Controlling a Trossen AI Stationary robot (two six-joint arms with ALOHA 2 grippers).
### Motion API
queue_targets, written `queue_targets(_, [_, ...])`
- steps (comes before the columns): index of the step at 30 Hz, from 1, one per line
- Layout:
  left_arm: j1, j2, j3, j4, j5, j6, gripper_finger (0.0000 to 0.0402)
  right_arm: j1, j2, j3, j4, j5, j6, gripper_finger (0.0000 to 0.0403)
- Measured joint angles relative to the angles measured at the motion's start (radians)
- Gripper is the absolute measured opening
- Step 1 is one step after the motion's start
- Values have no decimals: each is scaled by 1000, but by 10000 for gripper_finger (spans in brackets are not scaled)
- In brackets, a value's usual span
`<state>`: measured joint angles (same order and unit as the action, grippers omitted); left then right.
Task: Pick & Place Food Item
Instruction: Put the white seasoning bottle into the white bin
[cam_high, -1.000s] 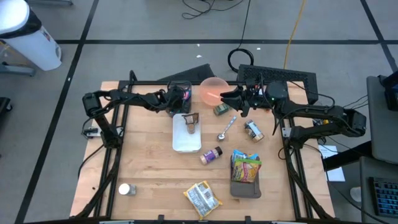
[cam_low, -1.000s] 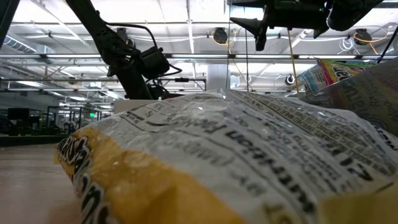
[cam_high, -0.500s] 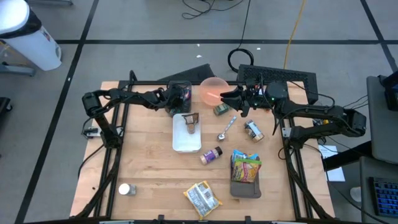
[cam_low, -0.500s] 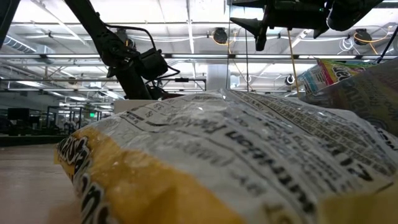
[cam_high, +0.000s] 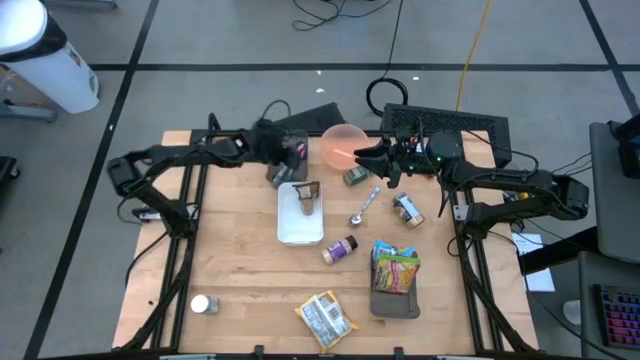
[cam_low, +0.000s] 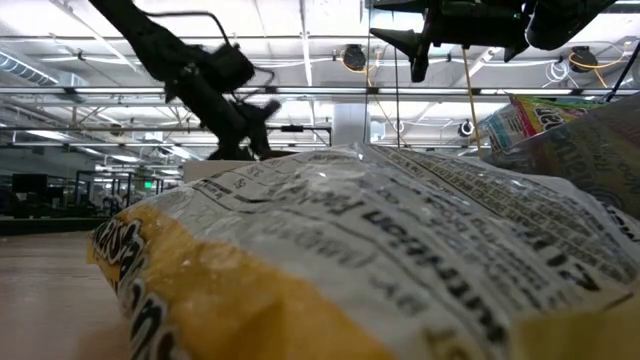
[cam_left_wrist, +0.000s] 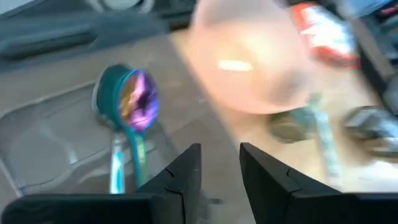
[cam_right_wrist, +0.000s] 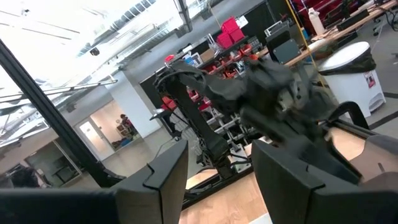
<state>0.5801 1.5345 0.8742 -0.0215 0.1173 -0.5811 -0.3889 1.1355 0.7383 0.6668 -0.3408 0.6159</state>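
My left gripper (cam_left_wrist: 217, 180) is open with nothing between its fingers. It hovers over a clear container (cam_high: 290, 172) at the table's far side, left of a pink bowl (cam_high: 345, 145). A teal-handled spoon with an iridescent purple head (cam_left_wrist: 134, 102) lies in the container. A brown food item (cam_high: 307, 198) sits on a white tray (cam_high: 298, 228) just nearer. My right gripper (cam_right_wrist: 214, 174) is open and empty, held high beside the pink bowl (cam_left_wrist: 249, 62).
A metal spoon (cam_high: 362, 207) and two cans (cam_high: 355, 176) (cam_high: 407, 208) lie right of the tray. A spice bottle (cam_high: 340, 249), two snack bags (cam_high: 395, 268) (cam_high: 325, 318) and a small white bottle (cam_high: 203, 304) sit nearer. A snack bag (cam_low: 380, 260) fills the low view.
My left gripper has risen out of the clear container and tipped toward level, its arm swinging toward the table's left edge. The teal spoon stays in the container. My right arm has kept still.
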Motion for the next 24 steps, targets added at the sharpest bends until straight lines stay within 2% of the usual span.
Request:
queue_targets(6, [0,-206,0,-66,177,29,118,0,0,0,-24,1,0,169])
queue_targets(10, [-39,-346,0,-73,254,9,118,0,0,0,-33,8,-2,169])
queue_targets(18, [-141,-555,1,-5,249,-60,118,0,0,0,-36,108,-3,169])
queue_targets(24, [-197,-651,1,30,251,-104,118,0,0,0,-36,107,3,169])
